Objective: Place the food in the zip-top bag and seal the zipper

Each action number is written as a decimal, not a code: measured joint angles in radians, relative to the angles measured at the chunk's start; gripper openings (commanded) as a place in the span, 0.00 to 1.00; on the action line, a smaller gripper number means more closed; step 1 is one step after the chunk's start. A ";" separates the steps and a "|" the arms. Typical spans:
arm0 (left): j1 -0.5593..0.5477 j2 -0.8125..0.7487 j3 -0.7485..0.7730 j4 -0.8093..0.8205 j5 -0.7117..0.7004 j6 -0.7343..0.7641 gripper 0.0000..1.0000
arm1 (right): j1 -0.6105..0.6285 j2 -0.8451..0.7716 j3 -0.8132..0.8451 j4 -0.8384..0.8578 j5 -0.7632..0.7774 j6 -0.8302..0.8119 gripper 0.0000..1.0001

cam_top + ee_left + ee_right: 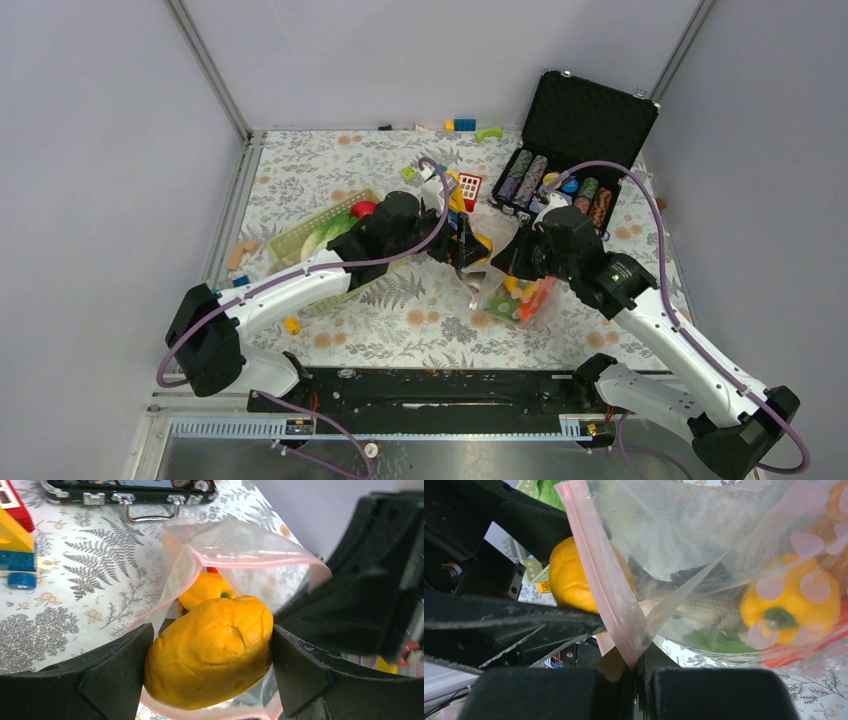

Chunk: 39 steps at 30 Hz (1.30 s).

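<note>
My left gripper point(210, 667) is shut on a plump yellow-orange toy food point(210, 650), holding it just above the open mouth of the clear zip-top bag point(240, 545). The pink zipper point(250, 562) rims that mouth, and a yellow pepper point(202, 587) lies inside. My right gripper point(639, 667) is shut on the zipper strip point(599, 580) and holds the mouth edge up. Through the plastic, the right wrist view shows the yellow pepper point(789, 605), a green leafy piece point(719, 640) and something red-orange. In the top view both grippers meet at the bag point(520, 300), mid-table.
A pale green basket point(300, 240) at the left holds a red round food point(363, 209) and green leaves point(330, 235). Coloured blocks point(455, 190) stand behind the grippers. An open black case point(585, 115) with poker chip stacks point(530, 180) sits at the back right.
</note>
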 measured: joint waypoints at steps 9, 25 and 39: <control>-0.066 0.078 0.148 -0.151 -0.243 -0.091 0.74 | -0.001 -0.006 0.017 0.000 -0.047 0.003 0.00; -0.082 0.101 0.204 -0.278 -0.231 -0.112 0.99 | -0.001 -0.006 0.017 -0.001 -0.062 0.008 0.00; 0.026 -0.187 0.138 -0.357 -0.355 -0.029 0.99 | -0.001 -0.006 0.017 0.000 -0.033 -0.007 0.00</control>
